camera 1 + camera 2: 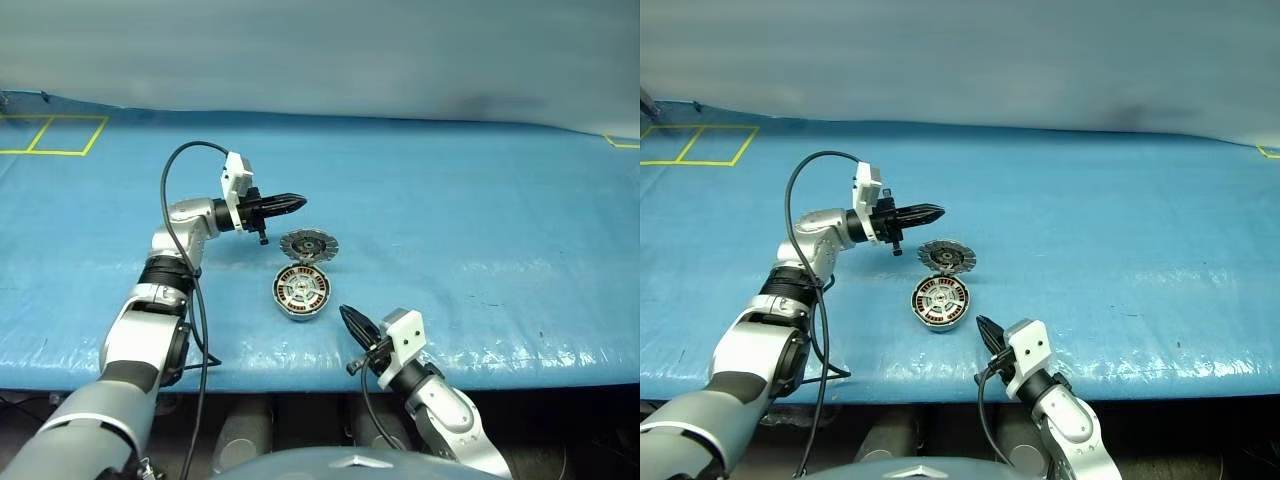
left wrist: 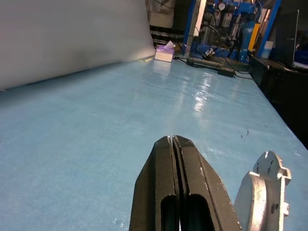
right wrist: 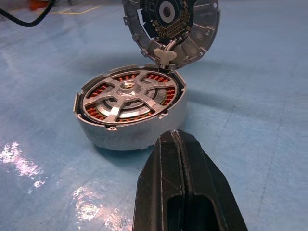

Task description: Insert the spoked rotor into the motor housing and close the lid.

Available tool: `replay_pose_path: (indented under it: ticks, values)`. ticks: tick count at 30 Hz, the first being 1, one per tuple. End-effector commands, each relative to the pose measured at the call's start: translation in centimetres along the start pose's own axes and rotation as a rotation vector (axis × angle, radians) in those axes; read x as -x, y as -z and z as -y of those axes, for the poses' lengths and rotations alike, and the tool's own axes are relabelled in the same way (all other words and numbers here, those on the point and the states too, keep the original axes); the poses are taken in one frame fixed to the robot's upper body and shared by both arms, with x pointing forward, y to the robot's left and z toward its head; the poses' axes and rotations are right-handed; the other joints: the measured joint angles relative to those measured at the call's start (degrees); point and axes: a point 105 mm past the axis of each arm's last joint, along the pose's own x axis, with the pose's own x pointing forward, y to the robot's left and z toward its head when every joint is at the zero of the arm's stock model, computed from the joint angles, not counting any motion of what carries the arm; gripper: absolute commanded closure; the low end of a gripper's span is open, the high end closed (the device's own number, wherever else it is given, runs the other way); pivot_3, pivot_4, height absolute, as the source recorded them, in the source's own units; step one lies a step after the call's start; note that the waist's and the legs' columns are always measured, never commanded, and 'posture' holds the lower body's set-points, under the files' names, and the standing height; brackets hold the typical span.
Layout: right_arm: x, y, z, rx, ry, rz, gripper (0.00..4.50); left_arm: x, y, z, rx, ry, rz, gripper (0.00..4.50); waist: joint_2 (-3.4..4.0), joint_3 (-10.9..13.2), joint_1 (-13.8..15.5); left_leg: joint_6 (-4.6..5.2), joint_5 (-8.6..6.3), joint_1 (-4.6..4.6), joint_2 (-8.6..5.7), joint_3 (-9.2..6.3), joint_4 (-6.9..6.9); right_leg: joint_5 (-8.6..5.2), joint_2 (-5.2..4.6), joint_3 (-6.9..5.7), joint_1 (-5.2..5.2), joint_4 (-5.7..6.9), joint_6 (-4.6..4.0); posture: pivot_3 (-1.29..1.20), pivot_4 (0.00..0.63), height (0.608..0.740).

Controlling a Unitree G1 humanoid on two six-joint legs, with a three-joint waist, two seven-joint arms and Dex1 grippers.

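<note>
The motor housing (image 1: 301, 291) sits on the blue counter (image 1: 480, 230), closer to the near edge than the far one and roughly midway between the counter's two ends. The spoked rotor (image 3: 130, 96) is down inside it, silver spokes lying flat over the ring of copper windings, seated within the housing's rim. The lid (image 1: 308, 245) is up, standing open on its hinge at the housing's far side, ribbed inner face and dark centre turned toward the near edge.

Now the left gripper (image 1: 300, 203) — it hangs above the counter just beyond the lid toward the far edge, pointing level across the counter, its tip close to the lid's upper rim but apart from it. Its fingers (image 2: 174, 183) are pressed tight together with nothing between them. In the left wrist view the lid's plain grey back shows just beside those fingers.

The right gripper (image 1: 352, 322) sits low at the near edge, a little toward the right end from the housing, aiming at it and tilted slightly inward. Its fingers (image 3: 180, 192) are pressed together as well, nothing pinched, a clear gap of blue counter between their tip and the housing's wall.

A black cable (image 1: 180, 190) loops up off the left arm.
</note>
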Motion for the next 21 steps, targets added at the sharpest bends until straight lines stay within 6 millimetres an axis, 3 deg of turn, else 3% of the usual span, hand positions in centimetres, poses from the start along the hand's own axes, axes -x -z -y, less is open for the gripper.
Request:
replay_pose_path:
  ticks: [1,9,21]
  values:
    - [0.1,-0.8,-0.3,0.014,0.008,0.044,4.5,-0.7,-0.3,0.2,-0.01,0.058,-0.031,4.45,0.0,0.0,-0.1,0.0,0.0,0.0,0.0,0.0,0.01,0.0,0.0,0.0,0.01,0.01,0.0,0.0,0.15,0.74]
    - [0.1,-0.3,0.0,0.027,0.037,0.014,4.5,-0.8,1.1,1.5,0.051,0.211,-0.173,4.45,-0.01,0.0,-0.2,0.0,0.0,-0.02,0.0,-0.02,0.03,0.0,0.0,-0.01,0.01,0.01,-0.01,0.0,0.15,0.74]
    - [0.2,0.1,-0.1,0.007,0.031,-0.015,4.5,-1.3,3.1,3.8,-0.047,0.417,-0.417,4.45,-0.01,0.0,-0.2,0.01,0.0,-0.01,0.0,-0.03,0.03,-0.01,0.0,-0.01,0.02,0.03,-0.01,0.0,0.15,0.74]
